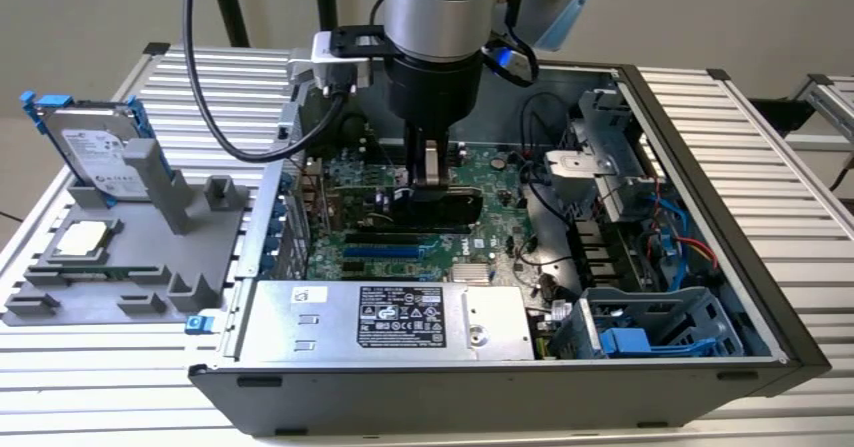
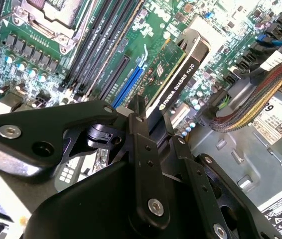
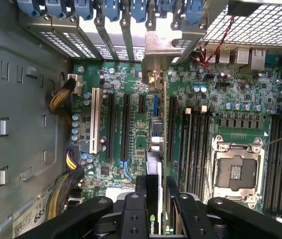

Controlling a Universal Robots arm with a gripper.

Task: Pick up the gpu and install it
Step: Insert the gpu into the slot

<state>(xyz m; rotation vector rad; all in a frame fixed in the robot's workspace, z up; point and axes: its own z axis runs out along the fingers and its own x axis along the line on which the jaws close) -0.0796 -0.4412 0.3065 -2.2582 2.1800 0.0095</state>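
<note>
Item: my pincer [image 1: 430,189] clamped on gpu [image 1: 438,207], card upright over motherboard [image 1: 350,207], drive [image 1: 100,152] at 9 o'clock.

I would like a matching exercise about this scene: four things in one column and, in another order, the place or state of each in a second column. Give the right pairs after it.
Things:
1. gpu
2. hard drive
3. CPU chip
4. CPU socket

Places or states:
A. lies flat on the grey holder outside the case
B. held in the gripper over the motherboard
C. empty, on the motherboard
D. stands upright in the grey holder, with blue clips

Pairs: 1-B, 2-D, 3-A, 4-C
</note>
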